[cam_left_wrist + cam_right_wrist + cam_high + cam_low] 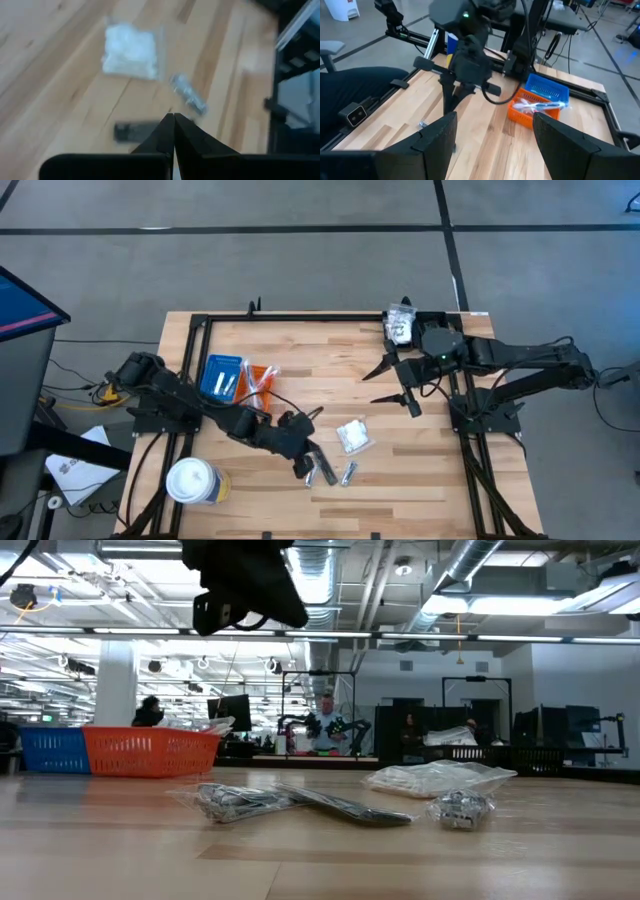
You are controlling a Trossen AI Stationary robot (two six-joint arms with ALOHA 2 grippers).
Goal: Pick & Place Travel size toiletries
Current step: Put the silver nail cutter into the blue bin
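The left pincer hangs clenched and empty above a dark grey stick; right pincer released.

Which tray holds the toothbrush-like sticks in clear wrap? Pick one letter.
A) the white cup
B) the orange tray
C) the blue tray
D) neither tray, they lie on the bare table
B: in the right wrist view the wrapped sticks lie inside the orange tray, beside the blue tray; the high view shows the same.
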